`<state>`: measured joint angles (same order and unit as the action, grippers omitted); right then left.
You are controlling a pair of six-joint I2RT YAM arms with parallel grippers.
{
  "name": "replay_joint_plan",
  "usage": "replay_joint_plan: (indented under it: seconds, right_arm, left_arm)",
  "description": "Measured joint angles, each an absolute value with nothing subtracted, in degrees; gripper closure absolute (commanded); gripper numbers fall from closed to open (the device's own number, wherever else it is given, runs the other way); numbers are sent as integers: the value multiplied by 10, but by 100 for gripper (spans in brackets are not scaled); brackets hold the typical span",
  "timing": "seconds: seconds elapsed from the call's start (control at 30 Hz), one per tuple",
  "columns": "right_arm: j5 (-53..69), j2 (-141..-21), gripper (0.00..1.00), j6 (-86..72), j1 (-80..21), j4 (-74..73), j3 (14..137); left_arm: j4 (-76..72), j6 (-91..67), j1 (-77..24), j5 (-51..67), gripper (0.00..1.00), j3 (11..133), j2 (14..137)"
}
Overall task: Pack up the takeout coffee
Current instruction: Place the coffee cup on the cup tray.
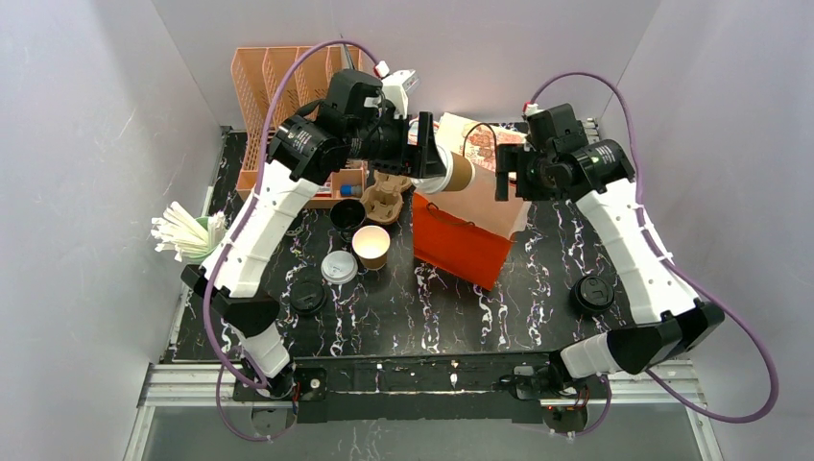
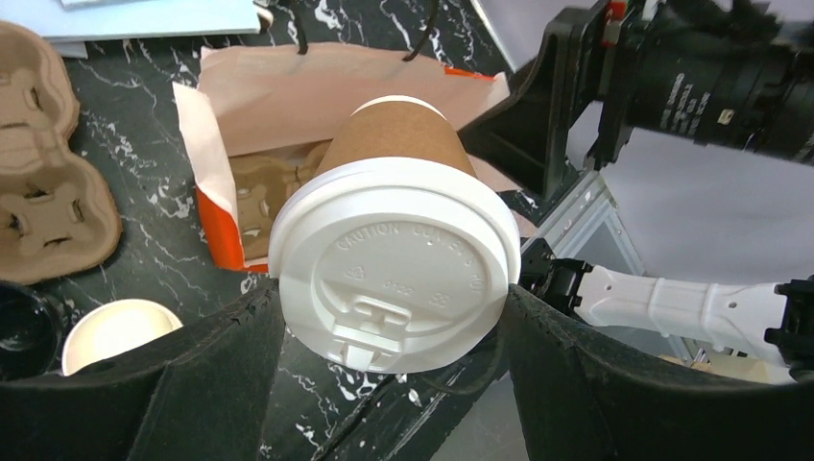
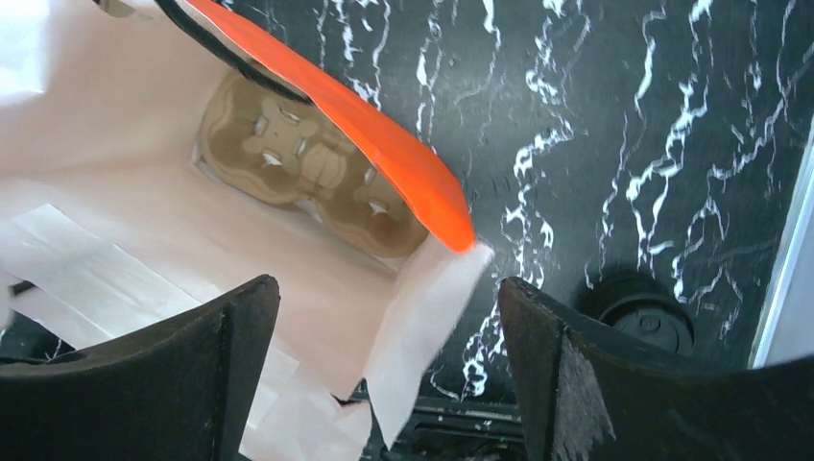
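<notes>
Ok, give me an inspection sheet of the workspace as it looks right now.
Surface: black white-veined table; no spill seen.
Job's things: lidded kraft cup tilted above the open orange bag; cup carrier inside it.
Clutter: open kraft cup, white lid, black cup, two black lids, spare carrier, straws, orange rack.
Grippers: left gripper shut on the lidded kraft cup; right gripper open over the bag.
Cables: purple cables loop off both arms.
Surroundings: plain white walls.

Robot lab test cell, dressed as café counter: plain white walls [image 1: 86, 144] boxing black marble-look worktop [image 1: 403, 317], alu rail [image 1: 192, 387] at near edge, purple cables [image 1: 576, 74], paper straws [image 1: 184, 231] at left edge.
</notes>
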<state>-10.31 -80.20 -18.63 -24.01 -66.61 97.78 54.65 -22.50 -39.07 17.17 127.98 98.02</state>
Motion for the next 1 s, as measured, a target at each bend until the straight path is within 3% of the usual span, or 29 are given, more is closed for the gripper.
replay_joint_plan:
  seconds: [0.17, 0.3, 0.57, 0.7, 0.9, 1.0]
  right_arm:
    - [-72, -839, 22, -131, -240, -611, 995]
    - [-69, -872, 26, -106, -240, -571, 996]
    - [-73, -900, 19, -53, -240, -498, 990]
    - [-80, -901, 2, -26, -240, -487, 990]
    - [-70, -894, 2, 30, -240, -453, 965]
    - [-41, -901, 15, 45, -240, -444, 967]
  left_arm:
    - [580, -220, -391, 162, 45, 1280, 983]
    - [609, -215, -391, 152, 45, 1299, 995]
    - [632, -214, -391, 143, 45, 1302, 1003]
    - [636, -213, -391, 140, 45, 1302, 1003]
    - [639, -212, -391, 138, 45, 1301, 1003]
    - [640, -212, -391, 137, 45, 1300, 1003]
